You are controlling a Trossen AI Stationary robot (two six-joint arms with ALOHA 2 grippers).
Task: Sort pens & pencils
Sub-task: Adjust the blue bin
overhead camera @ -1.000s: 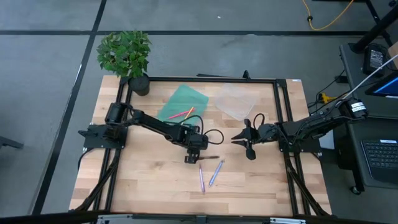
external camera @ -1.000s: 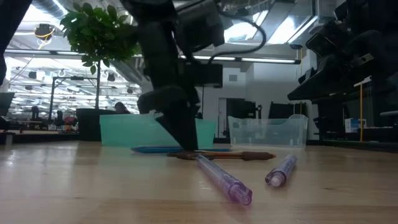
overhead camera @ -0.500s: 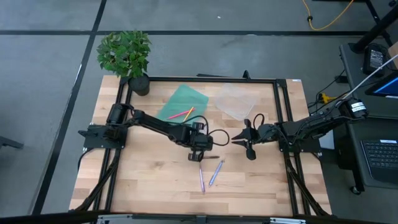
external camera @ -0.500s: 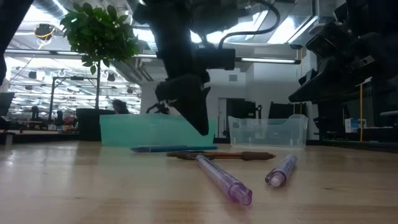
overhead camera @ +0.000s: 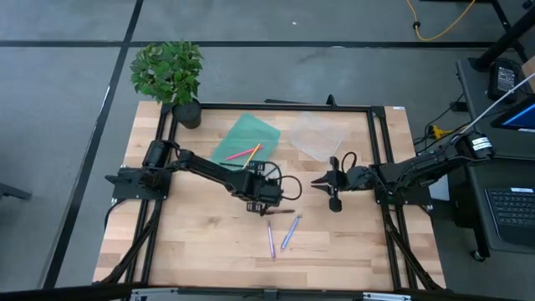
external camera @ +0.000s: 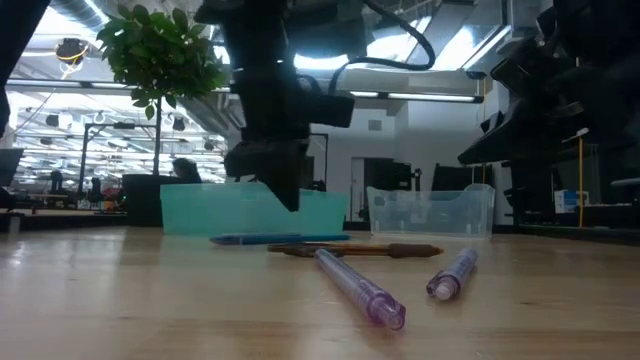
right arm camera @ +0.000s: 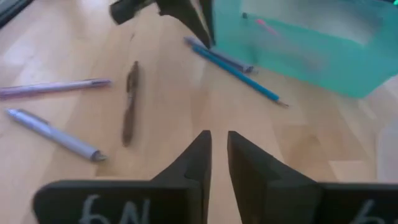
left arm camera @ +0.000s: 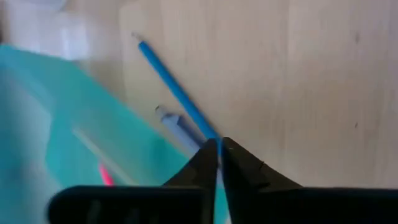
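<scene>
- At the far left corner of the desk (overhead camera: 184, 251) stands a potted plant (overhead camera: 170, 73), clear of the work.
- Right of it, far centre, a teal tray (overhead camera: 234, 138) holds a pink stick (overhead camera: 240, 155) and a yellow one (overhead camera: 254, 150), lying crossed.
- Just near of that tray the left pincer (overhead camera: 264, 203) hangs low over the desk; in its wrist view the fingers are closed to a hairline gap, with nothing visibly between them.
- Below its tips lies a blue pencil (left arm camera: 176, 93) touching a lavender pen (left arm camera: 180, 127), both just beside the teal tray's edge.
- Nearer, mid-desk, lie a dark brown pen (overhead camera: 282, 212) and two more lavender pens (overhead camera: 271, 241) and (overhead camera: 291, 232), close together but apart.
- All these sticks look light, stiff and smooth, so likely to roll or skid; a pinch at mid-length, across the barrel, should hold best.
- Farther right, a clear tray (overhead camera: 318, 138) seems empty.
- Right of centre the right pincer (overhead camera: 332, 201) waits above the desk, fingers nearly closed, a narrow slot left, holding nothing.
</scene>
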